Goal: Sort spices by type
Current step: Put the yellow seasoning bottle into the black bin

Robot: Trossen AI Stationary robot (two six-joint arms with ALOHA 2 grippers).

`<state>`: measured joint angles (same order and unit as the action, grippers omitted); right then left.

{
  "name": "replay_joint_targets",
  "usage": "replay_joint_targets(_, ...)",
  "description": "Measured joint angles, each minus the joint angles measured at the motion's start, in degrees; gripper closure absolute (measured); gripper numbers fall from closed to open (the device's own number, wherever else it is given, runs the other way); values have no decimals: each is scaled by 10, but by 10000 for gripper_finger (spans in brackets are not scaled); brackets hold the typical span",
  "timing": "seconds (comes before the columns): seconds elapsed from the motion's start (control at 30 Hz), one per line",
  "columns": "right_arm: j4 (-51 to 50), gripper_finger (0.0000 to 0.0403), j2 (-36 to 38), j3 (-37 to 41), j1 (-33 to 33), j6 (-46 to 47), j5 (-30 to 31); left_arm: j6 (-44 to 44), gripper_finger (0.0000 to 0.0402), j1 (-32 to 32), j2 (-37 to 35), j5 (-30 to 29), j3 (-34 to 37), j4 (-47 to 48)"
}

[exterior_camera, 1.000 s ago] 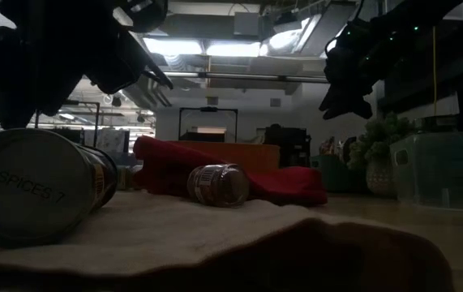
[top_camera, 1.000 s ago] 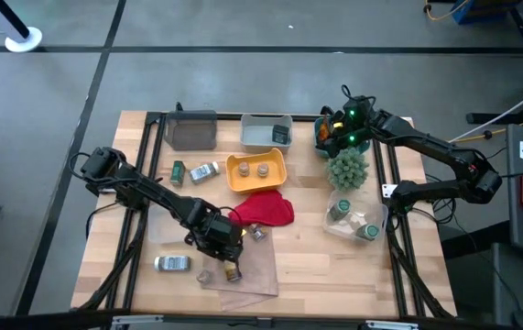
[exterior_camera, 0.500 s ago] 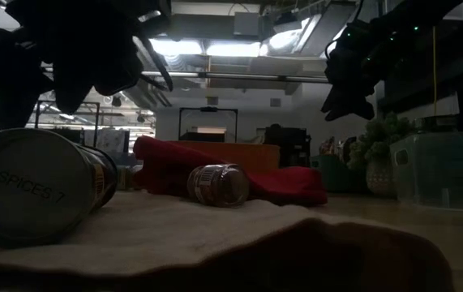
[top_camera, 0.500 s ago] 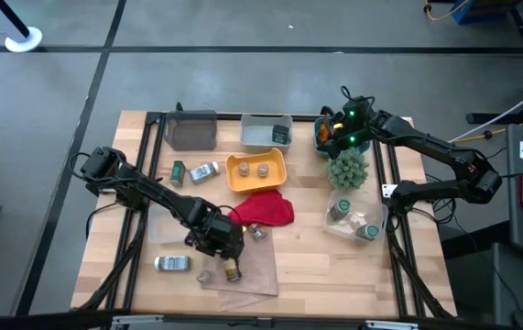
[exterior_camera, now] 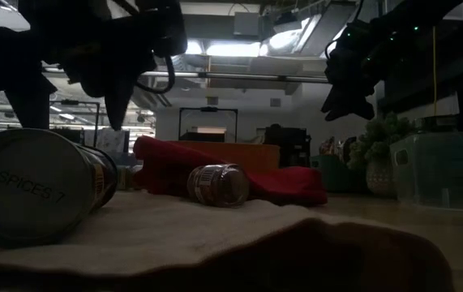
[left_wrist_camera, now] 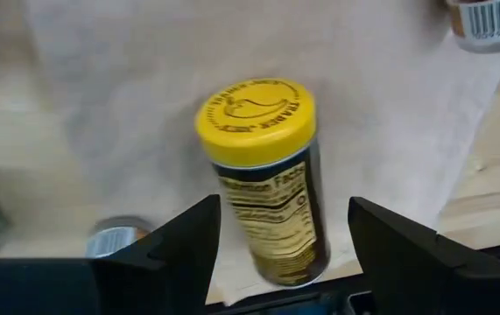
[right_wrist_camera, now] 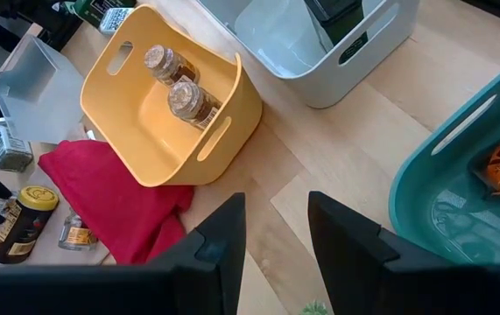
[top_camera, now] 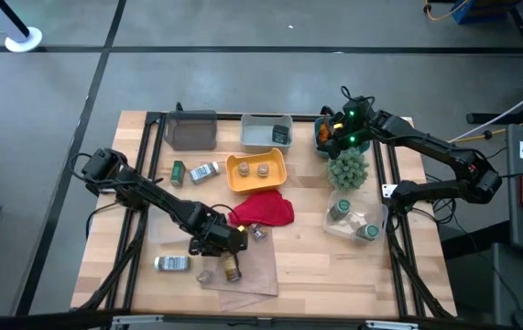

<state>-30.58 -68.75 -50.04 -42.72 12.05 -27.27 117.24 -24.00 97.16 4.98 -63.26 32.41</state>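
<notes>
A yellow-capped brown bottle [left_wrist_camera: 263, 175] lies on its side on a tan cloth [top_camera: 247, 270] near the table's front. My left gripper [left_wrist_camera: 280, 206] hangs over it, open and pointing steeply down. One finger stands on either side of the bottle's lower body, and neither touches it. A silver-capped jar [exterior_camera: 32, 191] lies on its side on the same cloth. My right gripper [right_wrist_camera: 276, 210] waits open above the teal bin [right_wrist_camera: 460, 166] at the far right, with nothing between its fingers. Two tan-topped pots [right_wrist_camera: 169, 77] stand in the yellow tray [top_camera: 256, 171].
A red cloth [top_camera: 266, 211] lies mid-table with a small jar [top_camera: 257, 233] on its side at its near edge. More jars [top_camera: 204, 171] lie left of the yellow tray. A clear bin [top_camera: 354, 220] holds green-lidded jars. A fuzzy plant [top_camera: 347, 170] and two grey bins [top_camera: 266, 131] stand at the back.
My left gripper has rolled about its own pointing line while staying over the bottle. In the low view its fingers now stand wider apart than a second ago.
</notes>
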Motion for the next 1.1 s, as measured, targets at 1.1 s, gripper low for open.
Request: replay_joint_targets(1.1, 0, 276, 0, 0, 0, -4, 11, -87, 216, 2, 60, -8, 0, -118)
